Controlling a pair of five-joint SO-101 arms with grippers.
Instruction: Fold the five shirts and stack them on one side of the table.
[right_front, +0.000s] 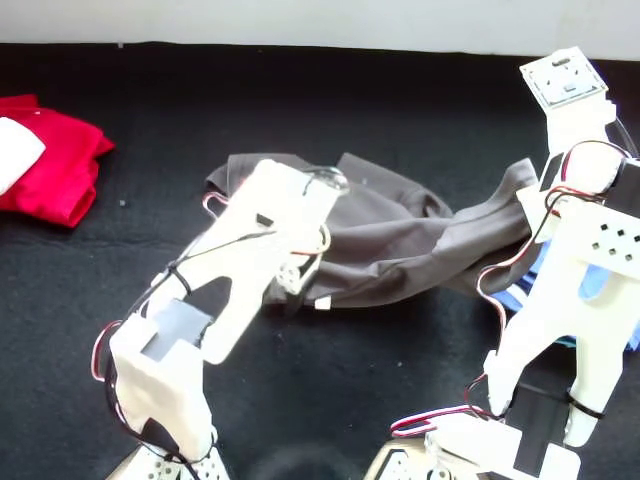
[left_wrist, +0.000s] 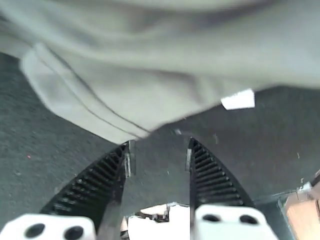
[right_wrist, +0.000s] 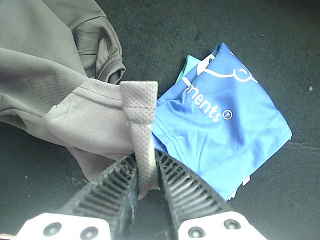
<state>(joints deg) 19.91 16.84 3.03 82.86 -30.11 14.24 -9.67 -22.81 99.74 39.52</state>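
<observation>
Open tabletop between red shirt and grey shirt.

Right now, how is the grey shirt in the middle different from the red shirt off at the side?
The crumpled grey mesh shirt lies spread out and unfolded mid-table; the red cloth shirt sits folded in a compact bundle off to one side. The right gripper pinches the grey one's edge; no gripper touches the red one. Spread out, the grey one covers more table. Both rest on the black table.
</observation>
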